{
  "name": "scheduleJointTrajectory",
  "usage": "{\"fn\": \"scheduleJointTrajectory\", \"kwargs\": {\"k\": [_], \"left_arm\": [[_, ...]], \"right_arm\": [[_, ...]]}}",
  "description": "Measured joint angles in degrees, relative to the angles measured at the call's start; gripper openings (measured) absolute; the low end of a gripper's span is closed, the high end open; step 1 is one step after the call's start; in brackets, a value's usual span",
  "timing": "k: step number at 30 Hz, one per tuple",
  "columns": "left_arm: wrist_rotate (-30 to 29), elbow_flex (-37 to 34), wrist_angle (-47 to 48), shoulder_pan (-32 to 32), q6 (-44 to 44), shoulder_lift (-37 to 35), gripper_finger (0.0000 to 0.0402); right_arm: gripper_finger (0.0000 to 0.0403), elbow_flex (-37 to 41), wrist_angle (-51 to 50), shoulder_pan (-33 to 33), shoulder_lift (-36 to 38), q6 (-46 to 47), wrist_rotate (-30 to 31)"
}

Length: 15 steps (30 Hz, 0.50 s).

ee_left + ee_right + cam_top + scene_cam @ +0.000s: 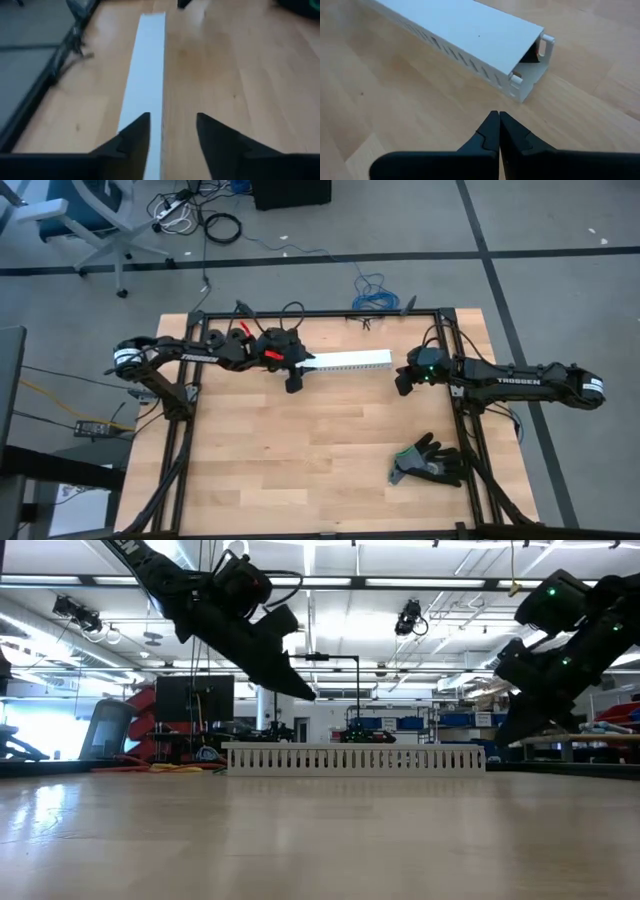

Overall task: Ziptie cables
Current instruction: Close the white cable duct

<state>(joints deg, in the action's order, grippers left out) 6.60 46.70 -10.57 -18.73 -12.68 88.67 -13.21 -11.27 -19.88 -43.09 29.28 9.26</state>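
White slotted duct [347,361] lies on the table [300,470] in the high view, with the left gripper [293,383] at its left end and the right gripper [402,385] just off its right end. A black glove [428,461] lies apart. In the low view both arms hang tilted above the duct. The left wrist view shows jaws narrowly open; the right wrist view shows jaws closed, empty. Cables I can see beyond the table; a ziptie I cannot see.

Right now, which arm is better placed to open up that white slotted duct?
Probably the left: its gripper hangs over one end of the white duct with fingers open. The right gripper is shut, just off the other end.

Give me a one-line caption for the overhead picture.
Two robot arms meet at a white slotted duct on a wooden table, with a black glove lying nearby.
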Motion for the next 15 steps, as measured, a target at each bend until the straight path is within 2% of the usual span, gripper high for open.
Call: {"fn": "scheduleJointTrajectory", "kwargs": {"k": [5, 8, 15], "left_arm": [[0.0, 0.2, -5.0, 0.1, -2.0, 1.6, 0.0233], [0.0, 1.6, -4.7, 0.1, -1.9, 4.3, 0.0262], [0.6, 10.8, -4.0, 0.6, -2.0, 13.9, 0.0289]], "right_arm": [[0.0000, 0.0, 0.4, 0.0, 0.0, -2.4, 0.0], [0.0004, 0.0, 1.1, 0.0, 0.0, -2.9, 0.0], [0.0048, 0.0, 1.0, 0.0, 0.0, -4.8, -0.1]]}}
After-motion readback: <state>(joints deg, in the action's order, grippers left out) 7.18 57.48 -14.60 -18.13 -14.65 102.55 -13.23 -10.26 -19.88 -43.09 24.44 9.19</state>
